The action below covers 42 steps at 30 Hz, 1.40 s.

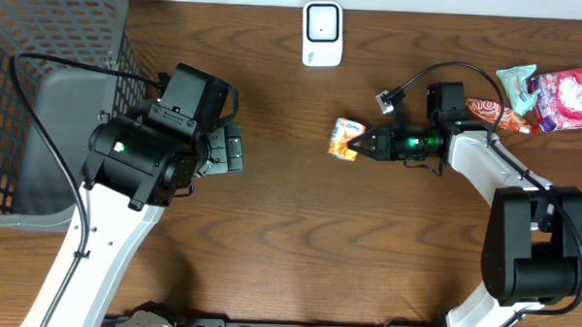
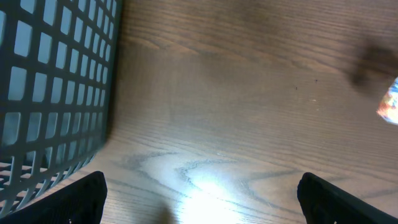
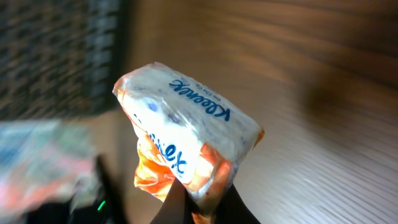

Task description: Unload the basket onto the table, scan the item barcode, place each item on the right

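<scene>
Overhead, the brown wooden table [image 1: 298, 251] fills the frame, with a grey mesh basket [image 1: 43, 38] in its far left corner. The left arm [image 1: 104, 244] climbs from the near left edge as a long white link and ends in a bulky black wrist right next to the basket. From there the left gripper [image 1: 231, 148] points mostly down at the bare wood. In the left wrist view its two dark fingers [image 2: 81, 199] stand wide apart at the bottom corners with nothing between them, the basket wall at their left.

The right arm [image 1: 521, 240] rises from a black column at the near right. Its white link bends toward the middle, and the forearm lies level, pointing left. A few snack packets [image 1: 565, 95] lie at the far right edge behind it. A white scanner [image 1: 322, 34] sits at the far edge near the centre.

The right gripper [image 1: 362, 144] is clamped on the tissue pack [image 1: 345, 139], pinching one end of it. The pack sits near the table's centre, on the near side of the scanner, a little to its right and apart from it. In the right wrist view, blue lettering shows on the pack's white and orange wrapper.
</scene>
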Each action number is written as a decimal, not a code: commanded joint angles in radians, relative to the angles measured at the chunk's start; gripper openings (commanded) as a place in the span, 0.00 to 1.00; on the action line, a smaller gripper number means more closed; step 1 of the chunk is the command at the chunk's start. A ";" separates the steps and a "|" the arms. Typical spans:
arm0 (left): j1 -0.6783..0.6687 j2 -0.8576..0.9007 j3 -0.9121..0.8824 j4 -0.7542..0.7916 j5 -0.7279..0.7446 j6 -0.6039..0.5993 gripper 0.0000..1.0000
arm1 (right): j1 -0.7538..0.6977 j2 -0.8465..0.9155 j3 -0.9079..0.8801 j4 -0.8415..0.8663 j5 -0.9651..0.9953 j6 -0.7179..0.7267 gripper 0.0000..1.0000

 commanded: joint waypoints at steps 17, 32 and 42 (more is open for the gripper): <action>0.003 -0.003 0.005 -0.001 -0.002 -0.002 0.98 | 0.164 0.498 1.366 -0.784 0.970 0.098 0.01; 0.003 -0.003 0.005 -0.001 -0.002 -0.002 0.98 | 0.357 0.654 1.460 -0.394 1.415 -0.388 0.01; 0.003 -0.003 0.005 -0.001 -0.002 -0.002 0.98 | 0.398 0.668 1.444 -0.354 1.506 -0.407 0.01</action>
